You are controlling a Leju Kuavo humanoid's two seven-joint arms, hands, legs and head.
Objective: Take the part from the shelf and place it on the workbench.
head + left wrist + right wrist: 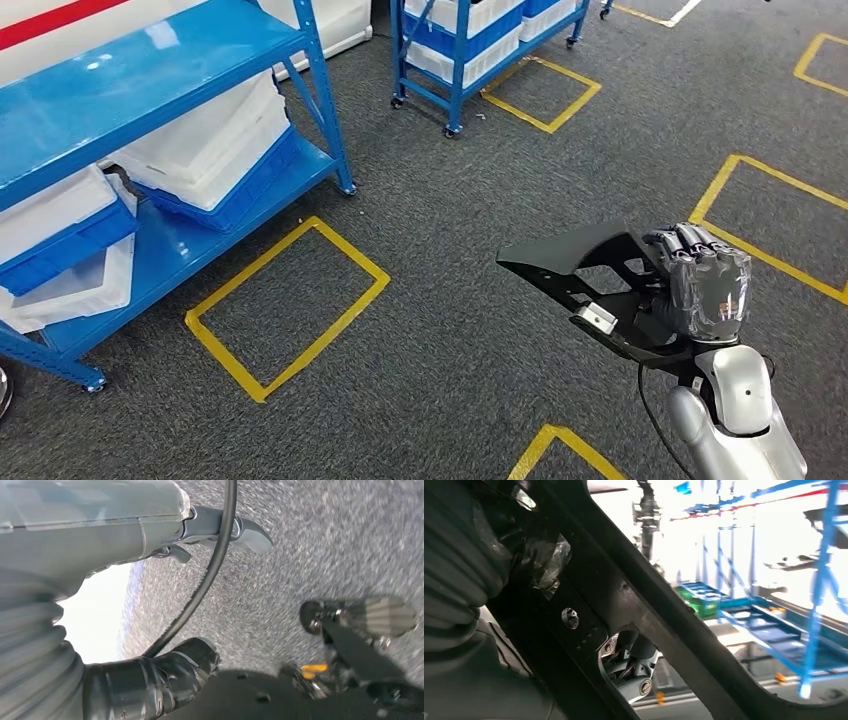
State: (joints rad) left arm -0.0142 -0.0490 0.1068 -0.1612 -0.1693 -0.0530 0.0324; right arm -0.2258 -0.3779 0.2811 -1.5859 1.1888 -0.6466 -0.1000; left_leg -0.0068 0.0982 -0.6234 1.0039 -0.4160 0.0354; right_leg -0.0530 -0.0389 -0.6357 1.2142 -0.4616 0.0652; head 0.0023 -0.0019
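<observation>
My right hand [705, 285] holds a large black bracket-like part [590, 270] out over the grey carpet, fingers wrapped round its rear edge. The part has a flat angled plate, an open cut-out and a small silver block underneath. In the right wrist view the same black part [644, 615] crosses the picture close to the camera, with the right hand [469, 570] behind it. My left hand [150, 680] hangs over the floor with its fingers loosely curled and nothing in them.
A blue shelf [150, 90] with white and blue bins [215, 150] stands at the left. Another blue wheeled rack [470, 60] stands further back. Yellow tape rectangles [290, 305] mark the grey carpet around me.
</observation>
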